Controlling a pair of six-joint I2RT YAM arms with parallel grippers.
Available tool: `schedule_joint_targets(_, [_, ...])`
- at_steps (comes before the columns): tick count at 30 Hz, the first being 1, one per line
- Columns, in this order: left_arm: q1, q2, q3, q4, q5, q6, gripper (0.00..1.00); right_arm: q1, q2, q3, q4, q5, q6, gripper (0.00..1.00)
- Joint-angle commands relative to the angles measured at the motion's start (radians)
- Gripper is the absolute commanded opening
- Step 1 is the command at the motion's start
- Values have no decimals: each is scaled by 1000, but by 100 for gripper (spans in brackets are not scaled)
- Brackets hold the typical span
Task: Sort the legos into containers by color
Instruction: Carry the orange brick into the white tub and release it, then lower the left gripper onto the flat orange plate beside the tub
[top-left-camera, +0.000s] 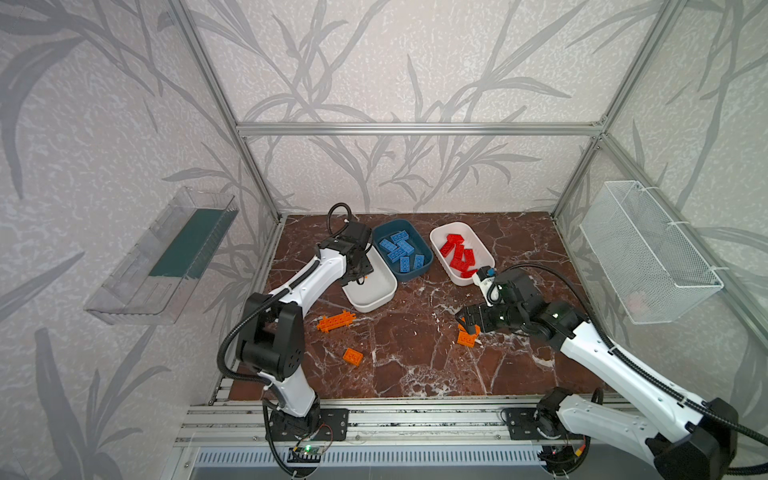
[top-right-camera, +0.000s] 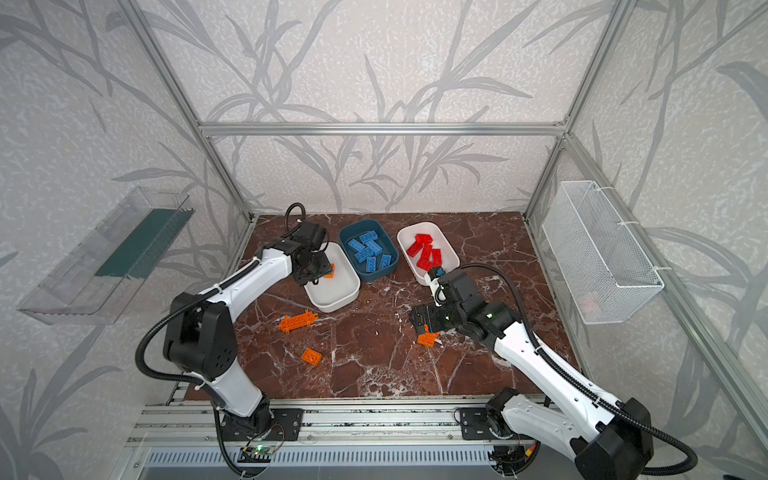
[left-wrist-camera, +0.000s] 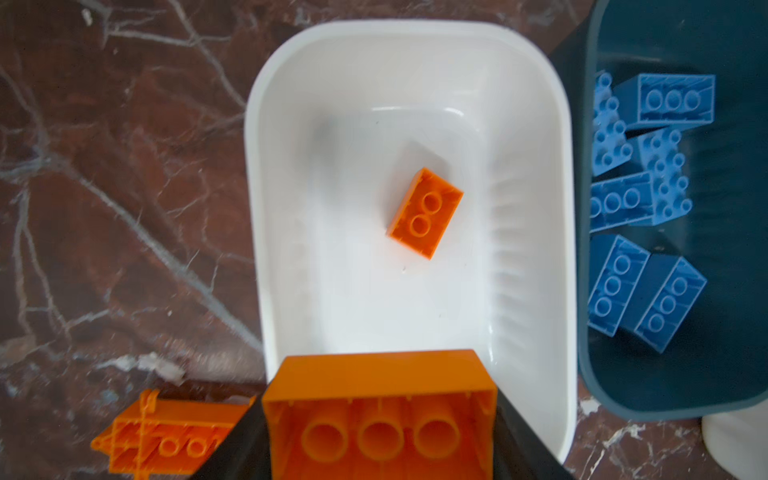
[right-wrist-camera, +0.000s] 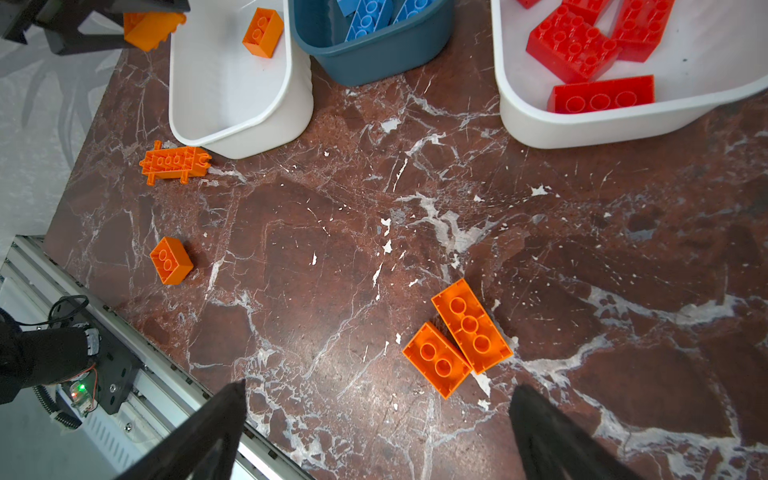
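My left gripper (left-wrist-camera: 380, 419) is shut on an orange lego (left-wrist-camera: 380, 411), underside up, above the near end of a white container (left-wrist-camera: 257, 166) that holds one small orange lego (left-wrist-camera: 426, 212). Next to it stand a teal container (top-left-camera: 420, 272) with several blue legos (top-left-camera: 399, 249) and a second white container (top-left-camera: 433, 245) with several red legos (top-left-camera: 459, 251). My right gripper (right-wrist-camera: 376, 415) hangs open over the table beside two orange legos (right-wrist-camera: 457, 336). A finned orange piece (top-left-camera: 336, 322) and a small orange lego (top-left-camera: 353, 356) lie loose on the left.
A clear plastic tray (top-left-camera: 162, 257) hangs on the left wall. On the right wall hangs a white wire mesh basket (top-left-camera: 648, 253). An aluminium rail (top-left-camera: 415, 415) runs along the marble table's front edge, with both arm bases on it.
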Motion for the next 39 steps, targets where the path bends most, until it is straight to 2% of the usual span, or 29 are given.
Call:
schedule_joint_targets(1, [23,92,94,-31,-11,33,50,-18,25,25,30,-16,-18,99])
schedule_joint_targets(5, [52,203,194,-53,8,39,55,-49,38,29,36,-28,-28,99])
schedule_joint_targets(9, [60,237,232,-67,6,41,77,-83,41,29,36,-39,-42,99])
schedule_joint_targets(13, [58,190,205,-63,-2,34,90,-93,46,28,37,-44,-53,99])
schedule_joint_targets(19, [55,-1,34,-55,-40,5,92,-93,41,21,49,-76,-52,99])
schedule_joint_targets(24, [55,-199,-166,-75,-67,-12,92,-93,2,11,37,-95,-55,99])
schedule_joint_targets(28, [49,-351,-347,-90,-78,-33,99,-93,-52,-1,12,-102,-56,99])
schedule_joint_targets(31, [45,-450,-471,-62,-52,-45,99,-93,-95,-9,-16,-110,-55,99])
schedule_joint_targets(35, [46,-517,-581,-29,-18,-72,99,-91,-166,-26,-52,-110,-40,99])
schedule_joint_targets(39, [46,-507,-629,-9,-45,-75,99,-91,-225,-47,-72,-112,-16,99])
